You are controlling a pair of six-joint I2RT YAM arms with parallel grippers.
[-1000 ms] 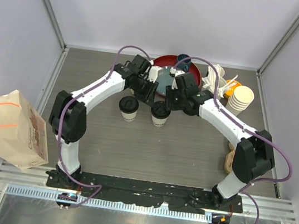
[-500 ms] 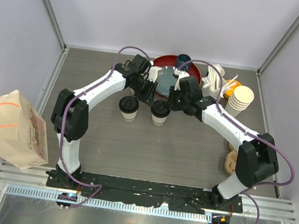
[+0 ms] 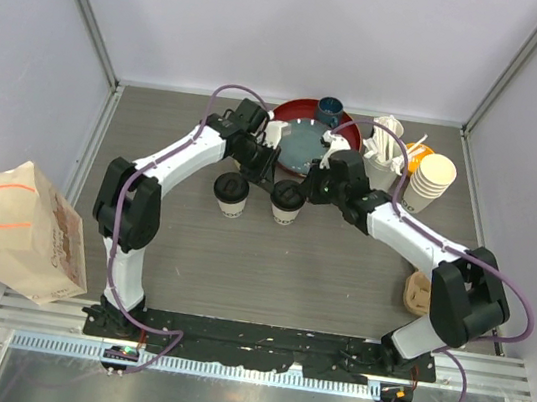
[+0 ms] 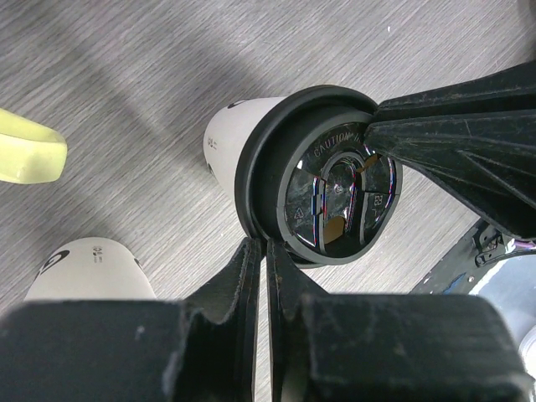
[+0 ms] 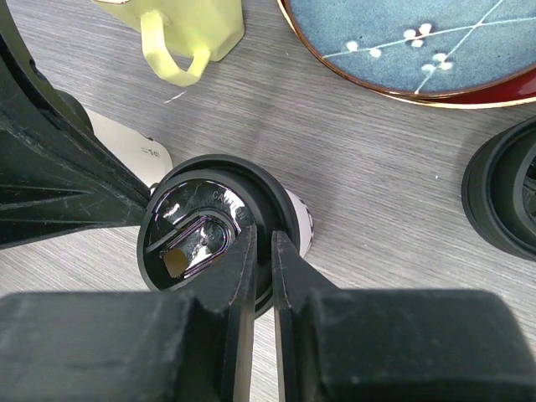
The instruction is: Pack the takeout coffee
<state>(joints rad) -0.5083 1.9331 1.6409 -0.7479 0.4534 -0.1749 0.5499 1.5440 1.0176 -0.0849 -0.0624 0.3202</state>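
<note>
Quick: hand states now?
Left hand: closed, tips at the black plastic lid of the cream paper cup; grip unclear.
Right hand: closed at the same lid; grip unclear.

Left cup (image 3: 231, 191) beside right cup (image 3: 288, 202), before plate (image 3: 300, 147).

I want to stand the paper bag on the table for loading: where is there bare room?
The widest bare patch of table lies between the two lidded cups and the near edge. A smaller one is the back left corner, outside the left arm. The back middle and right are crowded: red tray, stacked cups, left gripper, right gripper.
</note>
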